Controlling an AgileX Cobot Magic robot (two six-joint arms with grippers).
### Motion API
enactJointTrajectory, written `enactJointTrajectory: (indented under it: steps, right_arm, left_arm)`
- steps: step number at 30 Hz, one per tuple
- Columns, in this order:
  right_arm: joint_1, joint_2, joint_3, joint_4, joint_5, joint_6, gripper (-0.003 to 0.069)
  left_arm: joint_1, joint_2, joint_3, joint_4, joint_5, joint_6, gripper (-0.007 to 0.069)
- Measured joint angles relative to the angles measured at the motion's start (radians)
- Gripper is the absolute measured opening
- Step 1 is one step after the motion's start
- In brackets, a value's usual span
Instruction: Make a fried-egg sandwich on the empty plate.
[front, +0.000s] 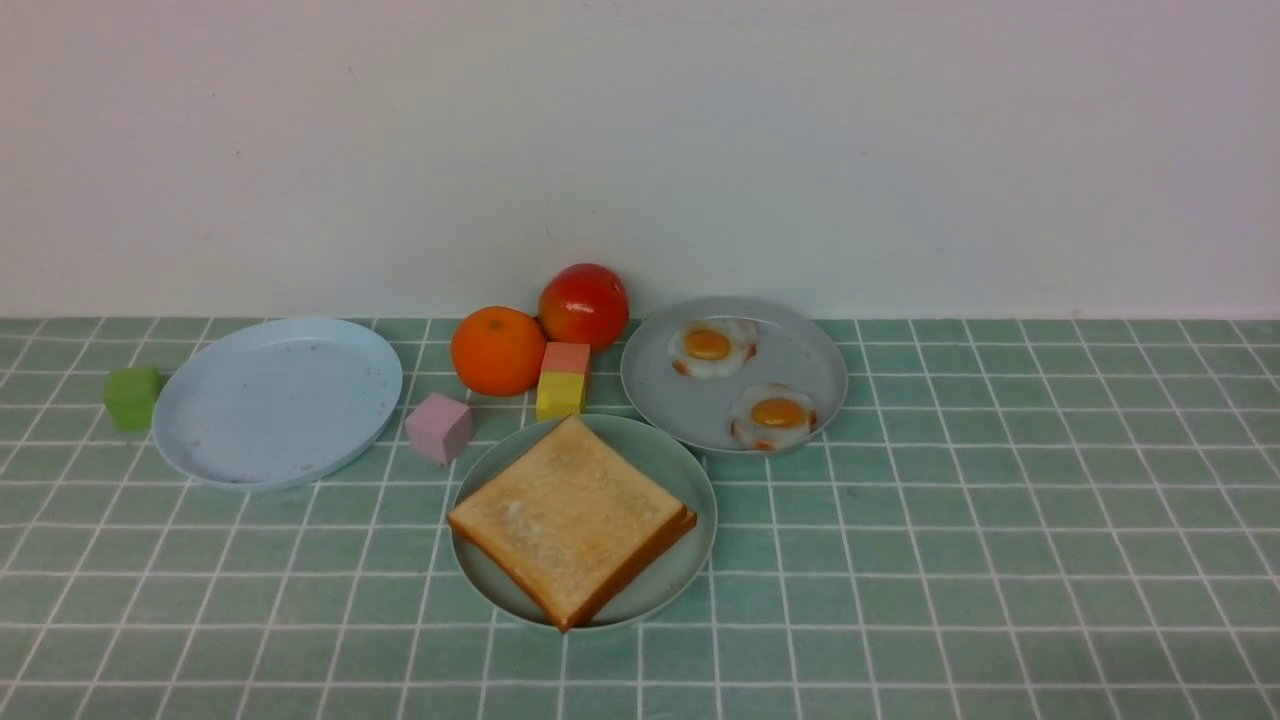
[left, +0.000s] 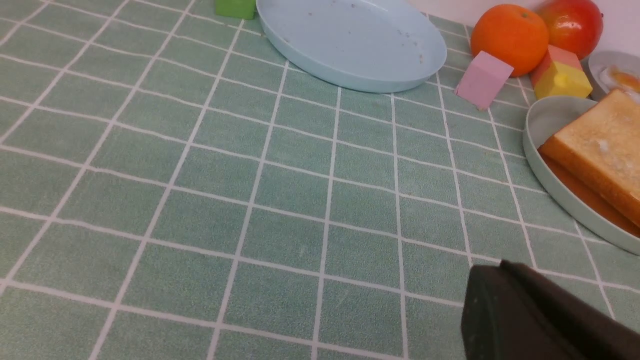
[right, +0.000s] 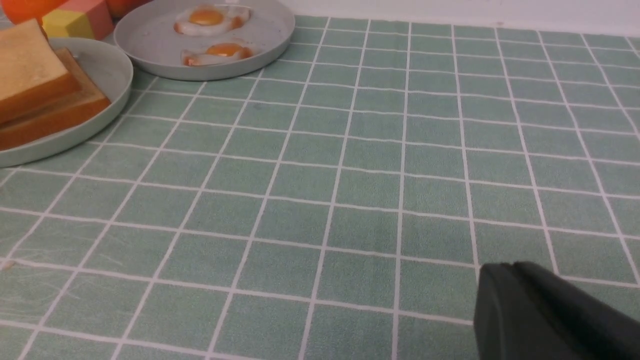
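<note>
**Sandwich on the green plate, both grippers closed and empty**

Two toast slices (front: 572, 517) lie stacked on the green plate (front: 668, 588), near the middle of the table; no egg shows between them. Two fried eggs (front: 711, 346) lie on the grey plate (front: 800, 350) just behind. The blue plate (front: 275, 400) is bare. Left gripper (left: 505, 295) and right gripper (right: 510, 295) hang above the cloth, fingers together, holding nothing.

Toast stack (front: 572, 518) sits on front-centre plate (front: 680, 465). Behind-right: plate (front: 800, 350) w/ two fried eggs (front: 711, 346). Behind-left: bare plate (front: 277, 400), cube (front: 132, 397) at its left. Btwn plates: cube (front: 439, 427), two blocks (front: 563, 380), orange (front: 497, 350), tomato (front: 584, 305).
</note>
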Motion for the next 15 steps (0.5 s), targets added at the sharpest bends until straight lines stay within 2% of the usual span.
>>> enactJointTrajectory:
  steps: [15]
  right_arm:
    - [0.000, 0.000, 0.000, 0.000, 0.000, 0.000, 0.0043]
  left_arm:
    - [0.000, 0.000, 0.000, 0.000, 0.000, 0.000, -0.0013]
